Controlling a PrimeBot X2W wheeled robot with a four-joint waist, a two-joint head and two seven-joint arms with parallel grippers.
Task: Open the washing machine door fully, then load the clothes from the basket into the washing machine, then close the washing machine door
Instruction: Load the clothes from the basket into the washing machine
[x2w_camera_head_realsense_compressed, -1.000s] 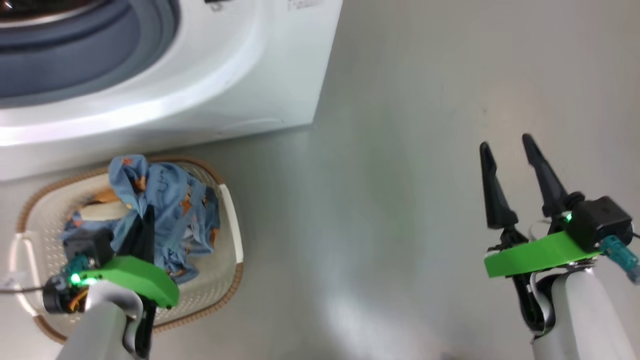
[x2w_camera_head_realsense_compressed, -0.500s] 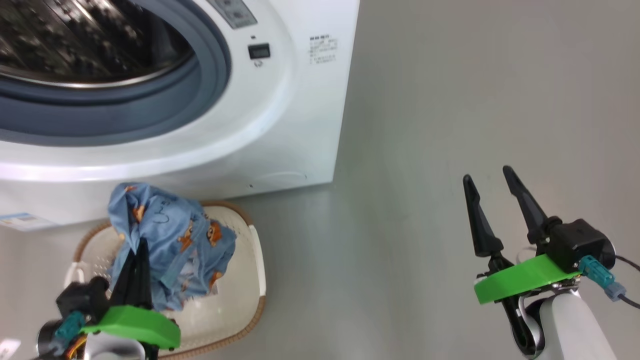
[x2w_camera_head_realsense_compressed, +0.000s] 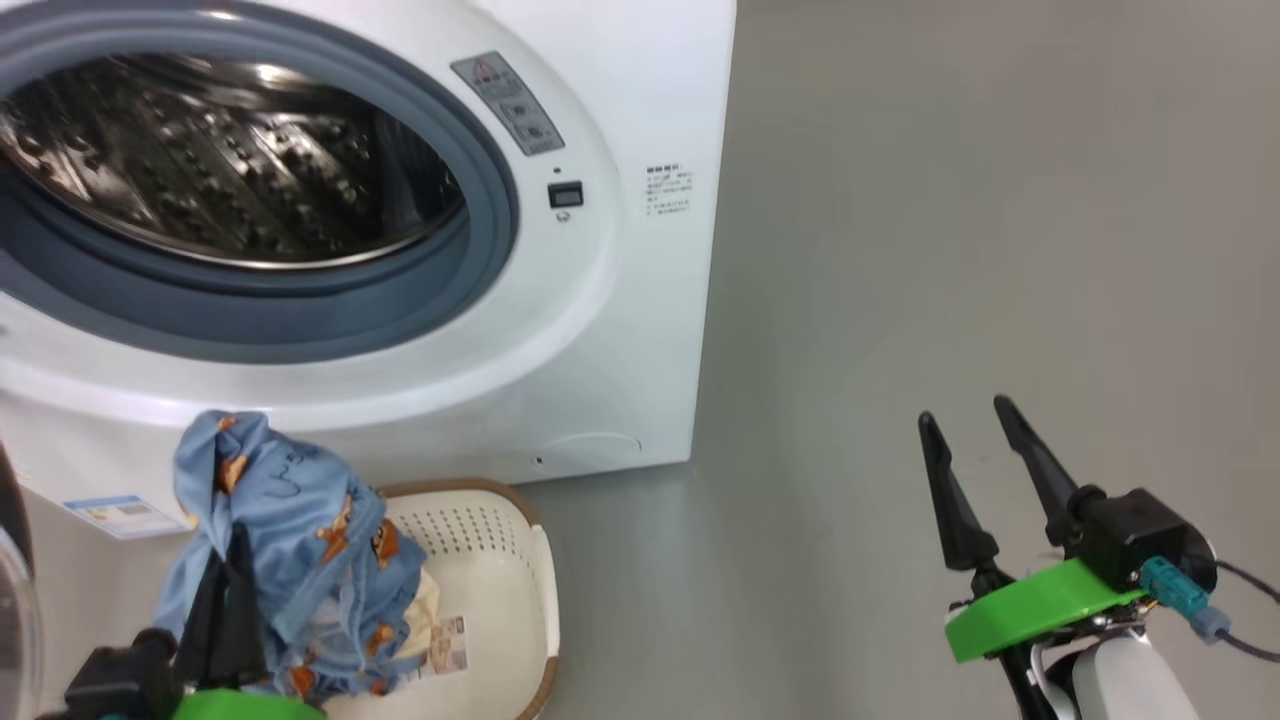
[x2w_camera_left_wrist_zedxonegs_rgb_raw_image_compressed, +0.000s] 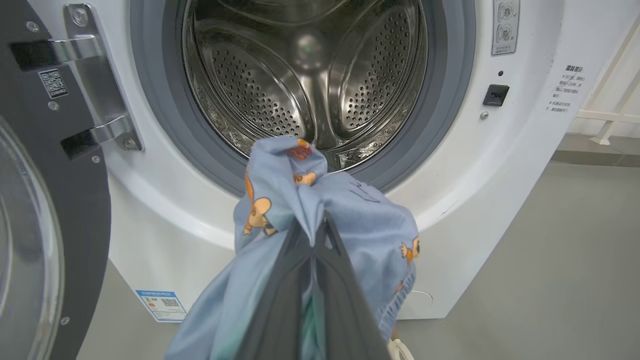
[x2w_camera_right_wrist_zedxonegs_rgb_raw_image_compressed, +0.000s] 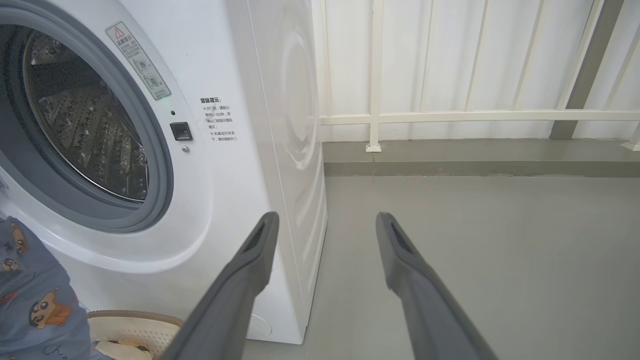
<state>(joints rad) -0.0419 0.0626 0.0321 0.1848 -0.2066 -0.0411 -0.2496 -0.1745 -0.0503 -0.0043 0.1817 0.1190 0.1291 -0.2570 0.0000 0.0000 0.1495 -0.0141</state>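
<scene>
Head view: the fingers of your left gripper (x2w_camera_head_realsense_compressed: 238, 545), clenched on the light blue bear-print clothes (x2w_camera_head_realsense_compressed: 290, 540), have raised them above the one cream perforated plastic basket (x2w_camera_head_realsense_compressed: 535, 600); your right gripper (x2w_camera_head_realsense_compressed: 962, 410) hangs released. Left wrist view: one bundle faces the steel drum (x2w_camera_left_wrist_zedxonegs_rgb_raw_image_compressed: 300, 75) of the big white washing machine (x2w_camera_left_wrist_zedxonegs_rgb_raw_image_compressed: 500, 175), its round black-ringed door (x2w_camera_left_wrist_zedxonegs_rgb_raw_image_compressed: 75, 210) wide open, so load next. Right wrist view: one cream piece (x2w_camera_right_wrist_zedxonegs_rgb_raw_image_compressed: 117, 350) remains in the basket.

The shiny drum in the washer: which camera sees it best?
The left wrist view. It looks straight into the drum, so its holes and ribs are clear. The head view sees it slanted from above, cut off at the left. The right wrist view sees part of it from the side.
</scene>
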